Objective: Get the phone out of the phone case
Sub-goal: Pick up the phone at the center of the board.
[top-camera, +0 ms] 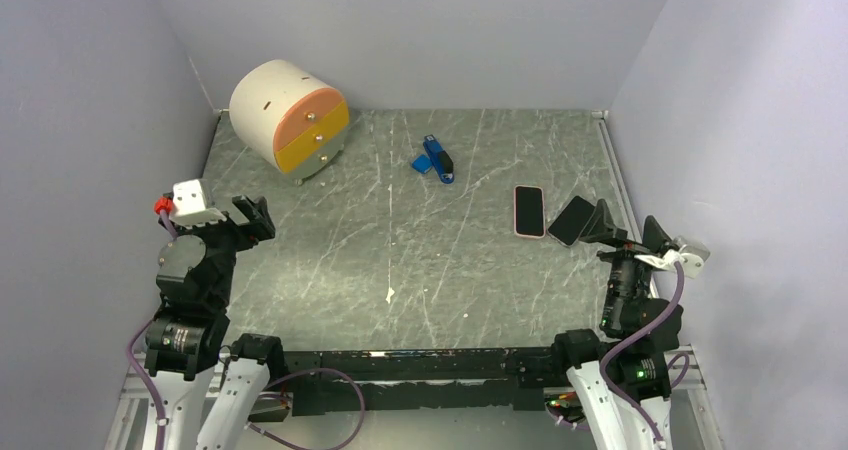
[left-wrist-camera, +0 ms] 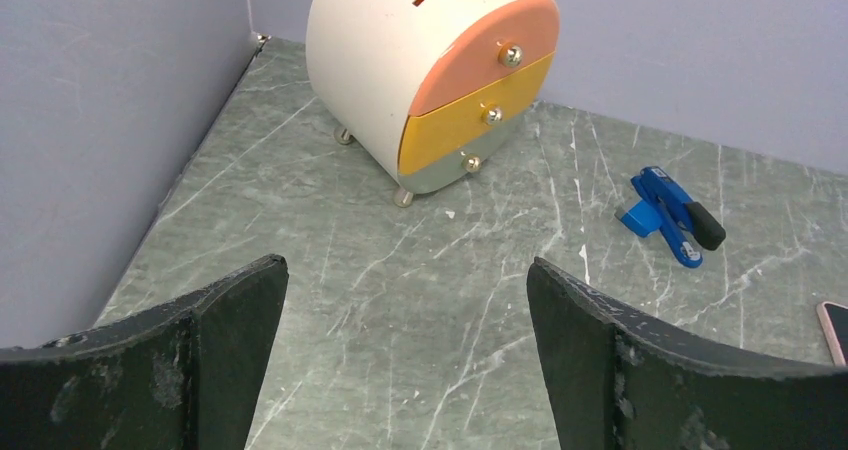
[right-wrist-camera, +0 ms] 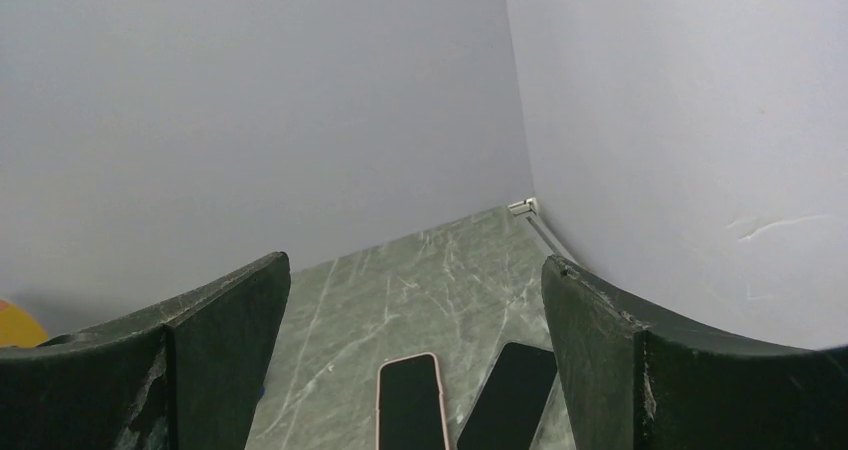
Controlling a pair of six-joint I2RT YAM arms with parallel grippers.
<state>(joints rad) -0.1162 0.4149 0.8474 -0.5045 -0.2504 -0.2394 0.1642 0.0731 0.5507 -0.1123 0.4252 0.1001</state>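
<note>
The phone, its black screen up, lies in a pink phone case point(top-camera: 529, 211) on the right of the green marble table point(top-camera: 400, 260). It also shows low in the right wrist view, the pink case point(right-wrist-camera: 412, 400) between my fingers' line of sight. A bare black slab point(top-camera: 571, 220) lies tilted just right of it, the same black slab point(right-wrist-camera: 510, 390) beside the case. My right gripper point(top-camera: 628, 228) hovers open just to the right, nothing in it; in its own view the right gripper point(right-wrist-camera: 415, 265) is empty. My left gripper point(top-camera: 255, 218) stands open at the far left, empty point(left-wrist-camera: 405, 270).
A round white mini drawer chest point(top-camera: 290, 118) with orange, yellow and grey drawers stands at the back left point(left-wrist-camera: 430, 80). A blue clip-like tool point(top-camera: 435, 158) lies at the back middle point(left-wrist-camera: 668, 215). Lilac walls close in the table on three sides.
</note>
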